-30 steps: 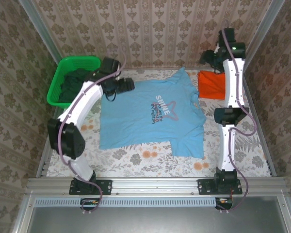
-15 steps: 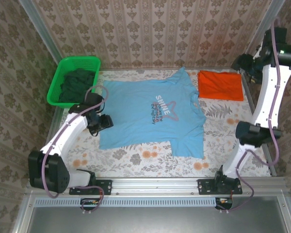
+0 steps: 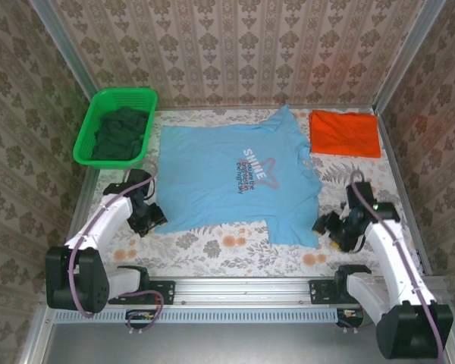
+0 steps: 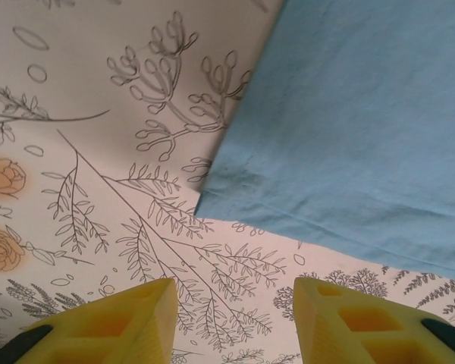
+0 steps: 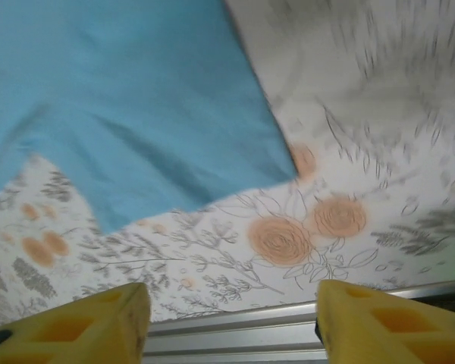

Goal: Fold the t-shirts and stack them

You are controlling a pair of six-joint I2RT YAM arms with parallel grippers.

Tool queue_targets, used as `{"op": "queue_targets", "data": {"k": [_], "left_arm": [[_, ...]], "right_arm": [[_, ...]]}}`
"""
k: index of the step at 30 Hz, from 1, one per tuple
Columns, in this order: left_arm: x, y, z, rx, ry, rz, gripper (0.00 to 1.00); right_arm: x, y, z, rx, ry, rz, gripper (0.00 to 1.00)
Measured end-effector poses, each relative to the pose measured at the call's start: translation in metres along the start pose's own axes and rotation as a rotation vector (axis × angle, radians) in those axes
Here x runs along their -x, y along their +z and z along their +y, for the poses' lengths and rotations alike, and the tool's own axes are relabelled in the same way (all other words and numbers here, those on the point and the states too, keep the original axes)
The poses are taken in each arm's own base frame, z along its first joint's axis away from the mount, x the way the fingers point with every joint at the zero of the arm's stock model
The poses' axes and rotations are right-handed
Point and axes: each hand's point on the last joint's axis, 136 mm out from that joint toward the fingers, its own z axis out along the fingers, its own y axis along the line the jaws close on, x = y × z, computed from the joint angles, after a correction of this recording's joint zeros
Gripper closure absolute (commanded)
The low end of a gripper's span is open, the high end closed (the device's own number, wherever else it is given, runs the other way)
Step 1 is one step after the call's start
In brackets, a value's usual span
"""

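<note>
Left wrist, smooth blue t-shirt (image 4: 364, 114), floral tabletop (image 4: 98, 114)

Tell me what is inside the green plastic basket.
A crumpled heap of dark green cloth fills the green plastic basket. The basket's floor, and anything beneath the cloth, is covered.

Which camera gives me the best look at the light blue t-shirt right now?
Top external: the light blue t-shirt lies spread flat there, with its whole outline, both sleeves and the chest print visible. Left wrist gives a sharp close-up of one hem corner; right wrist catches a sleeve end, motion-blurred.
</note>
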Motion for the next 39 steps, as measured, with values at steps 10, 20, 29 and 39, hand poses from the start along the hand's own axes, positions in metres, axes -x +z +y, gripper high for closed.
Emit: {"op": "queue_targets", "data": {"k": [10,20,29,39], "left_arm": [[0.001,0.018,0.008,-0.041,-0.106,0.040,0.56],[0.014,0.029,0.006,-0.113,-0.165,0.040,0.51],[0.009,0.038,0.004,-0.141,-0.162,0.051,0.53],[0.014,0.043,0.005,-0.146,-0.162,0.042,0.70]], "right_arm": [[-0.007,0.018,-0.009,0.074,0.111,-0.072,0.55],[-0.007,0.034,-0.017,0.020,0.148,-0.027,0.61],[-0.002,0.036,-0.018,0.028,0.217,-0.114,0.57],[0.000,0.057,-0.032,-0.006,0.354,-0.170,0.61]]}}
